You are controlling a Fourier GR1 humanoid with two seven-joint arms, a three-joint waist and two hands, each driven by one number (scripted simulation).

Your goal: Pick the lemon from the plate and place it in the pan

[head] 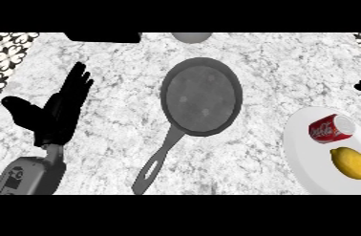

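Left hand [60, 106] is resting, fingers straight and apart; the lemon [347, 161] is lying beside a can [331, 128], risking a nudge during pickup.

Black hand [58, 111] at near left, matte, with long slim fingers [78, 82] and a thick thumb. Joined at a narrow wrist to a grey forearm [32, 175], rounded and boxy, bearing a small dark round marking on its left side.
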